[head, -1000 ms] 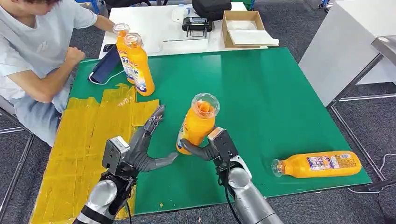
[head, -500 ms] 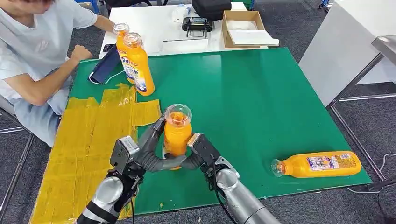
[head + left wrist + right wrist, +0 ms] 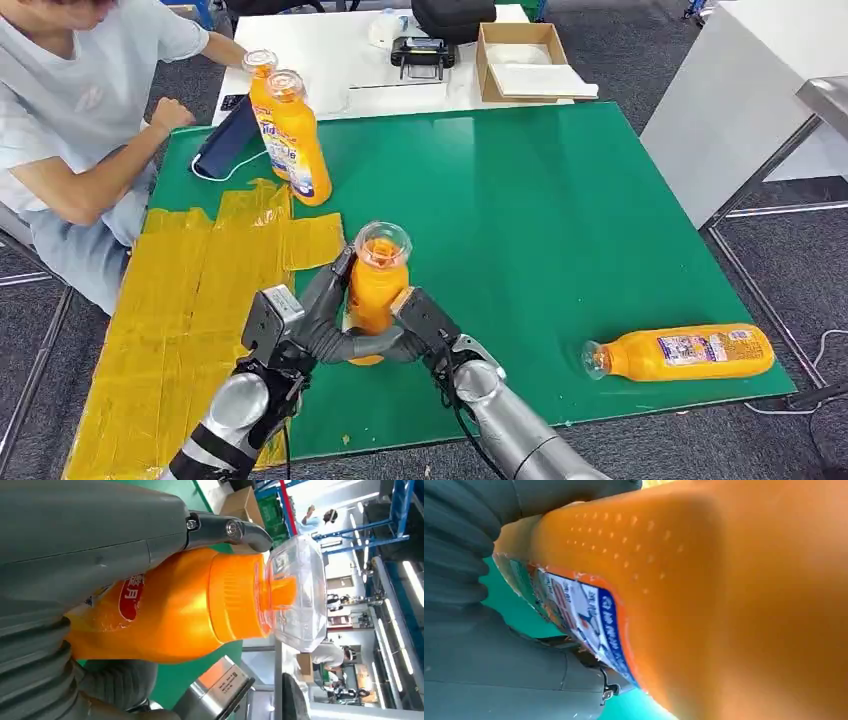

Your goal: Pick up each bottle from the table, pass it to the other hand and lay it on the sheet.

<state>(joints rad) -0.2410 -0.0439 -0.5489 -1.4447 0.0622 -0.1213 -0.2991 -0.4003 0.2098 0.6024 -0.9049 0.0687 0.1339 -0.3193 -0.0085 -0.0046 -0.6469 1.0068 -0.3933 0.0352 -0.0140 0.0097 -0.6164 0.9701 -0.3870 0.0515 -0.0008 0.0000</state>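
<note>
The orange bottle [image 3: 377, 290] stands upright above the green table [image 3: 560, 200], near its front edge and just right of the yellow sheet [image 3: 190, 300], and both hands grip it at once. The left hand [image 3: 305, 325] wraps the bottle from the left: its fingers [image 3: 335, 280] run up the side toward the neck and its thumb crosses under the body. The right hand [image 3: 425, 325] closes on the lower body from the right, its thumb meeting the left thumb in front of the bottle. In the left wrist view, the orange bottle [image 3: 170, 615] lies against the grey palm, with a dark fingertip [image 3: 240, 530] reaching the shoulder beside the clear cap [image 3: 295, 592]. In the right wrist view, the label [image 3: 579, 615] and the dimpled orange body sit close to the camera, pressed against the grey hand. A second bottle [image 3: 680, 353] lies on its side near the table's front right corner, well apart from both hands. Two more bottles [image 3: 290, 135] stand upright at the far left of the table, beside a dark blue pouch [image 3: 225, 140]. A seated person [image 3: 70, 120] leans on the table's left edge.
</note>
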